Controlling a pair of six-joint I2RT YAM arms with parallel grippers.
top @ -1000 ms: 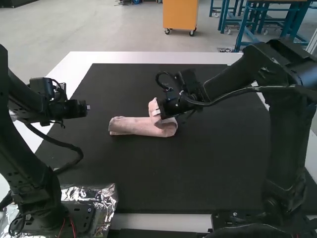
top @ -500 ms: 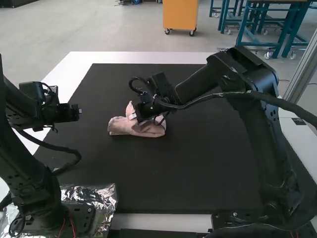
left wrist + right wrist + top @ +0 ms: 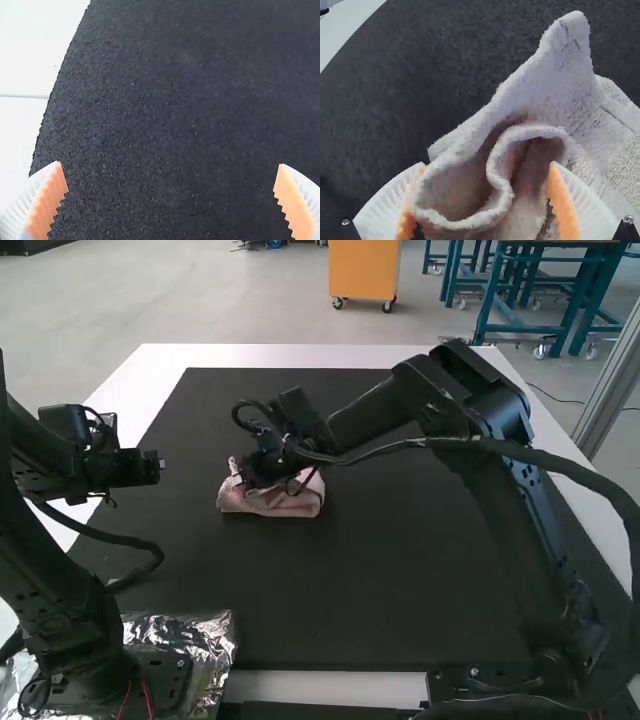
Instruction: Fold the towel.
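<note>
The pink towel (image 3: 272, 504) lies in a short folded bundle left of the mat's middle. At its upper left part is my right gripper (image 3: 240, 478). In the right wrist view, my right gripper (image 3: 487, 166) stands open, with loose, wavy layers of the towel (image 3: 560, 95) between its pads; a corner of cloth sticks up beyond them. My left gripper (image 3: 160, 466) is above the mat's left side, apart from the towel. Seen from its own wrist, my left gripper (image 3: 170, 166) is wide open over bare mat.
A black mat (image 3: 350, 590) covers most of the white table (image 3: 290, 356). Crinkled foil (image 3: 205, 638) lies by the left arm's base. The right arm reaches across above the mat, its cable looping at the right.
My right gripper has moved left and slightly down, bringing the towel's right end over with it, so the towel looks shorter. The left arm shifted slightly left and down at first, then stayed still.
</note>
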